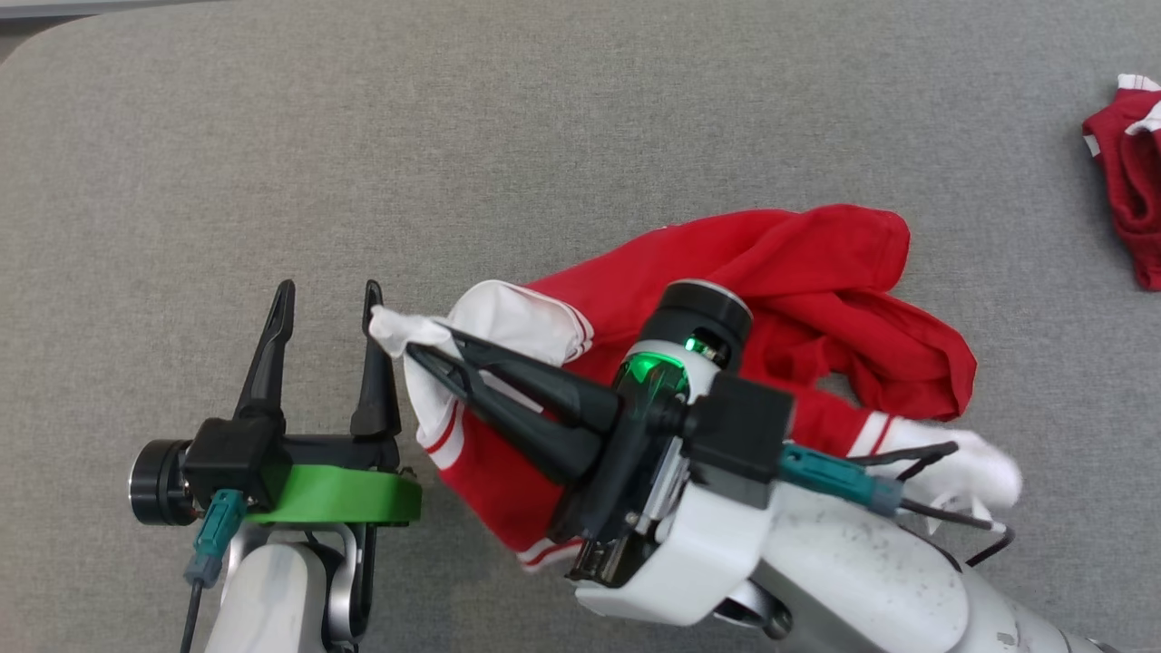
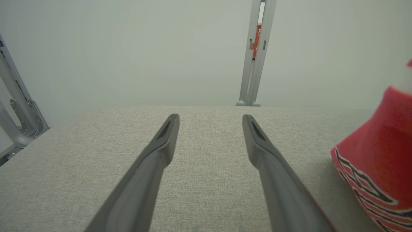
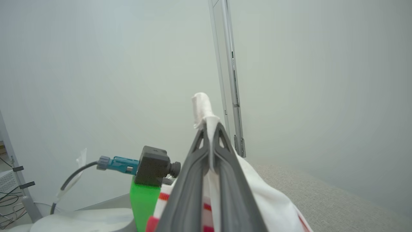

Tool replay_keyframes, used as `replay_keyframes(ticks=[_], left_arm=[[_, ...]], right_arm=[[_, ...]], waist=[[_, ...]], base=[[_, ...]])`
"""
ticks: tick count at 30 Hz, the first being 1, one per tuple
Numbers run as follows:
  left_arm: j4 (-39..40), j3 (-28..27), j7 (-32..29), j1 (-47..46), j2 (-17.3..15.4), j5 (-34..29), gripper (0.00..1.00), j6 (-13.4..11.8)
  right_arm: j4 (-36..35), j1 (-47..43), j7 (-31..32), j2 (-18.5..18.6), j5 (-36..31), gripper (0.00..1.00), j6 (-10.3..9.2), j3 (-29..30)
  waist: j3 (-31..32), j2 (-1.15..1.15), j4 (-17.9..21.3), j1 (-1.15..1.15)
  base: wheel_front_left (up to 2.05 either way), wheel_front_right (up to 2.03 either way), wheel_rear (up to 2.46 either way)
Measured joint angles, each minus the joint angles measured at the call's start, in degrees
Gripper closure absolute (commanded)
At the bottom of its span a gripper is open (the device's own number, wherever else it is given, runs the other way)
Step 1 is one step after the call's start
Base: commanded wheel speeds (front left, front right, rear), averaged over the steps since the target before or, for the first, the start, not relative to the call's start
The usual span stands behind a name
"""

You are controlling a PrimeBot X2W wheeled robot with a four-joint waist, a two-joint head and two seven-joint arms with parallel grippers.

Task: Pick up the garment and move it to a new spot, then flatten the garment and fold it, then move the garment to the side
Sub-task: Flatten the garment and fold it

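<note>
The garment [image 1: 816, 272], red with white striped cuffs, lies crumpled on the grey table [image 1: 272, 136], partly under the right arm. One white cuff end is pulled up toward the left. The right gripper [image 1: 426, 340] is clenched on that cuff end, and only a small tuft pokes past the fingertips.

The bite looks shallow, so the weight of the bunched body could drag the cloth out of the fingers if the arm lifts quickly. The left gripper [image 1: 328, 290] stands spread with nothing in it. Its nearer finger is just beside the held cuff and might snag it in passing. A second red cloth [image 1: 1129, 181] sits well apart at the table's far right edge.

The right wrist view confirms the pinch: white cloth is squeezed between the closed fingers of the right gripper [image 3: 210, 127], which is less plain from the head. The left wrist view shows bare table between the fingers of the left gripper [image 2: 209, 119]. It also shows dark printed lines on the garment [image 2: 379, 145].
</note>
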State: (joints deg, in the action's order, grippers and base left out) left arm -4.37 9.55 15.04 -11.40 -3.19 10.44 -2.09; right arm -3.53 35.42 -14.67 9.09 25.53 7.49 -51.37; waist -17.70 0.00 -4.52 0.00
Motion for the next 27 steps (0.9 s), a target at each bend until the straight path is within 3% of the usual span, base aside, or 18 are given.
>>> replay_keyframes(ticks=[3,8,16,19,23,27], left_arm=[[0.05,-0.47,0.01,0.32,0.01,-0.09,0.0,-0.1],[0.25,-0.78,0.01,0.66,0.07,-0.43,0.0,-0.1],[0.53,-1.16,0.01,0.77,0.0,-1.07,0.0,0.19],[0.55,-1.42,0.0,0.75,-0.12,-1.26,0.0,0.34],[0.51,-1.44,0.01,0.57,-0.15,-1.48,0.0,0.57],[0.4,-1.64,0.01,0.45,-0.2,-1.74,0.0,0.58]], right_arm=[[-5.09,-1.21,-0.15,0.69,1.46,1.0,0.02,4.75],[-6.59,-10.72,-0.24,4.1,1.19,1.0,0.02,16.57],[-2.5,-27.5,-0.31,6.15,0.51,1.0,0.0,40.83],[0.97,-31.45,-0.3,6.42,1.89,1.0,0.01,47.03],[7.79,-33.29,-0.23,7.87,3.85,1.0,0.01,52.94],[12.7,-31.83,-0.29,8.46,4.45,0.97,0.02,53.73]], waist=[[0.19,0.0,0.71,0.0],[0.39,0.0,2.07,0.0],[-0.24,0.0,4.75,0.0],[-0.67,0.0,5.3,0.0],[-1.21,0.0,5.5,0.0],[-1.25,0.0,5.41,0.0]], base=[[0.0,0.0,0.0],[0.0,0.0,0.0],[0.0,0.0,0.0],[0.0,0.0,0.0],[0.0,0.0,0.0],[0.0,0.0,0.0]])
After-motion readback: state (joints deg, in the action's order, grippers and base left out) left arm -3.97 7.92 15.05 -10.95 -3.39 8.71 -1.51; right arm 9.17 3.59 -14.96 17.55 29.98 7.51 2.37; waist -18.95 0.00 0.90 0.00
